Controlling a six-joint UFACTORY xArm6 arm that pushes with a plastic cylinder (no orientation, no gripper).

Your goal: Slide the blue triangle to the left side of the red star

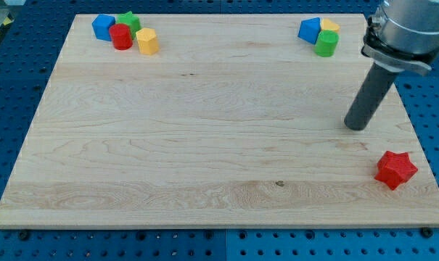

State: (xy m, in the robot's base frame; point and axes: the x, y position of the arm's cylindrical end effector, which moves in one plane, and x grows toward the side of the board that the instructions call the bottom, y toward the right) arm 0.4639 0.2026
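Approach is the step in hand, as I judge it: my tip (356,126) rests on bare board at the view's right, touching no block. There are no jaws to spread or press together here, only a plain rod, and it pinches nothing. The blue triangle (309,30) sits near the view's top right corner, huddled against a yellow block (329,26) and a green block (326,43), which seem to touch it. The red star (395,170) lies alone near the view's bottom right corner, below and to the right of my tip and apart from it. At the view's top left a second huddle, a blue block (101,27), a green star (128,22), a red cylinder (121,36) and a yellow block (147,41), is well away and of no concern. Next, I think, I must get above the triangle, toward the view's top, and push it downward, peeling it off its neighbours without dragging the green one along, then steer it to stop just left of the star.
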